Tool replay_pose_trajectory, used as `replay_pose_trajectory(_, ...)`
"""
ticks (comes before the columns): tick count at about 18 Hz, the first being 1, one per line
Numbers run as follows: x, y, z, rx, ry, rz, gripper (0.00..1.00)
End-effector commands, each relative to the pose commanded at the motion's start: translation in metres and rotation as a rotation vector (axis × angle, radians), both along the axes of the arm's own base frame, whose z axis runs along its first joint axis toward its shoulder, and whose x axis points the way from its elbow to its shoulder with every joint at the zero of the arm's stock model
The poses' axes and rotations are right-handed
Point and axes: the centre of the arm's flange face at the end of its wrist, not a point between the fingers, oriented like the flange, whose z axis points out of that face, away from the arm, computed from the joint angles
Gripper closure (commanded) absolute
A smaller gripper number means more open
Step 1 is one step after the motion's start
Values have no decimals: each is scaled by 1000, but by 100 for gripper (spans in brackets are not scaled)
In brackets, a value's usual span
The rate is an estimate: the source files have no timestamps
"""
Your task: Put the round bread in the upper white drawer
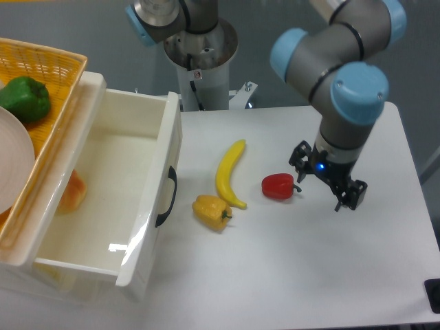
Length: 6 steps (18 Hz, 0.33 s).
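The upper white drawer (152, 172) stands pulled open at the left, its curved black handle (167, 196) on the front panel. The round bread (74, 192), orange-tan, lies inside the drawer against its left side, partly hidden under the yellow wicker basket (48, 89). My gripper (320, 192) is open and empty. It hovers high over the table at the right, just right of the red pepper, far from the drawer.
A red pepper (278, 185), a yellow banana (229, 173) and a lumpy yellow pepper (211, 211) lie on the white table (295, 275) between drawer and gripper. The basket over the drawer holds a green pepper (25, 99) and a white plate (12, 163).
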Motion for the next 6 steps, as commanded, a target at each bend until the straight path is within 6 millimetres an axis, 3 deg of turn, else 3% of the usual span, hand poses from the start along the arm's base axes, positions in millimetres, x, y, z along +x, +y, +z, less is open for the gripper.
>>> replay_pose_trajectory(3,-13,0,-26,-35,-9,-45,0)
replay_pose_trajectory(6,-24,-11,-30,-42,-7,-34,0)
